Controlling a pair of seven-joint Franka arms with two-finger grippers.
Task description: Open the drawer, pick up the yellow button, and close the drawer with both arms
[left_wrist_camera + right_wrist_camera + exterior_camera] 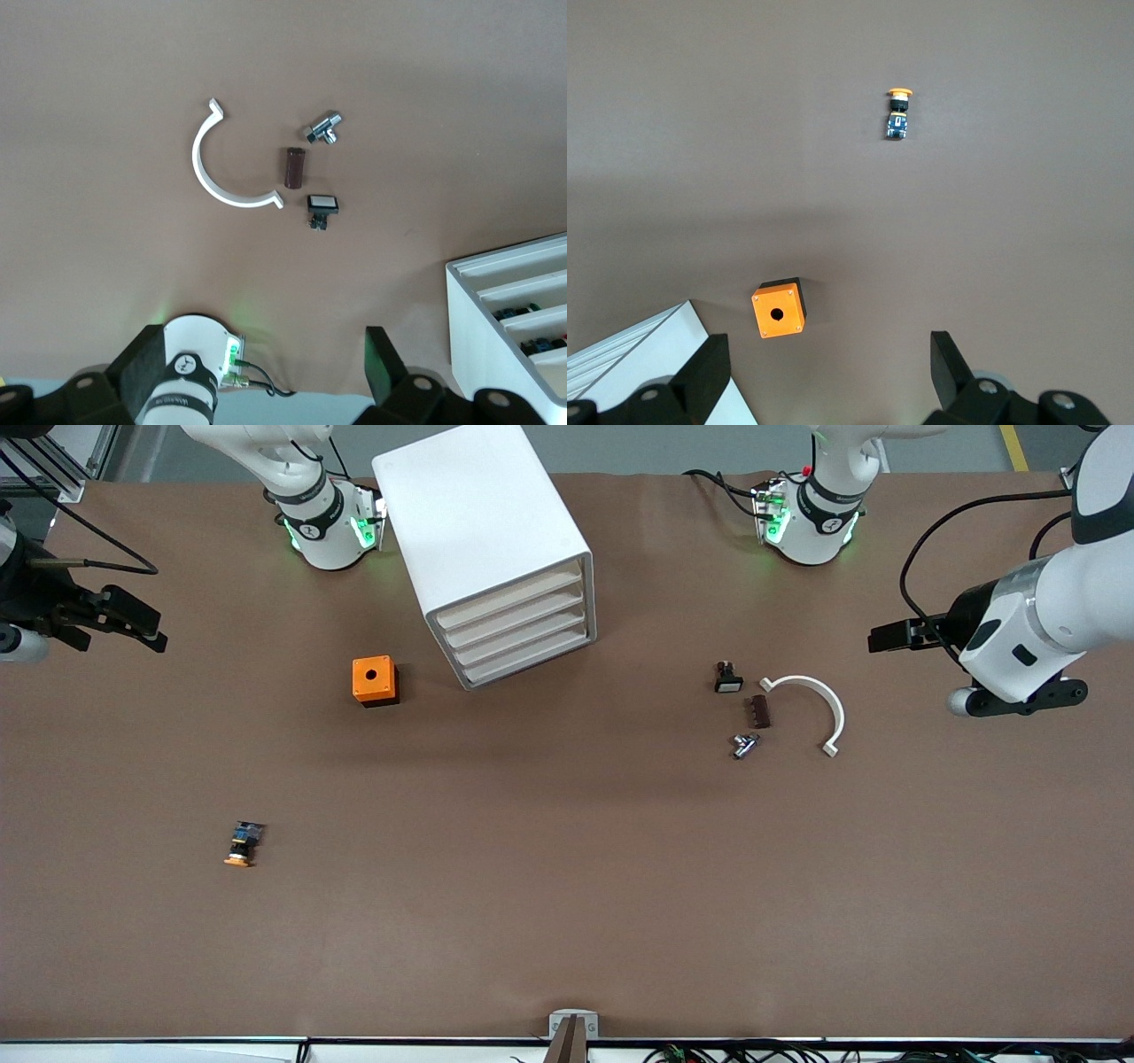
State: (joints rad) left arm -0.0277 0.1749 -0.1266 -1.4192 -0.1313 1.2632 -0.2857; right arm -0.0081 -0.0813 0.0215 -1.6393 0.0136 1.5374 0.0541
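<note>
The drawer (509, 599) is the topmost of several in the white cabinet (483, 522), and its front sits flush with those below. The button (243, 844), with an orange cap and a black-and-blue body, lies on its side on the bare table toward the right arm's end, nearer the front camera than the cabinet; the right wrist view shows the button (899, 113) too. My right gripper (149, 627) hangs open and empty over the right arm's end of the table. My left gripper (886, 639) hangs open and empty over the left arm's end. Both grippers (264, 350) (831, 354) hold nothing.
An orange cube with a hole (375, 680) stands beside the cabinet. Toward the left arm's end lie a small black part with a white face (727, 678), a brown piece (760, 711), a metal fitting (744, 745) and a white half-ring (815, 707).
</note>
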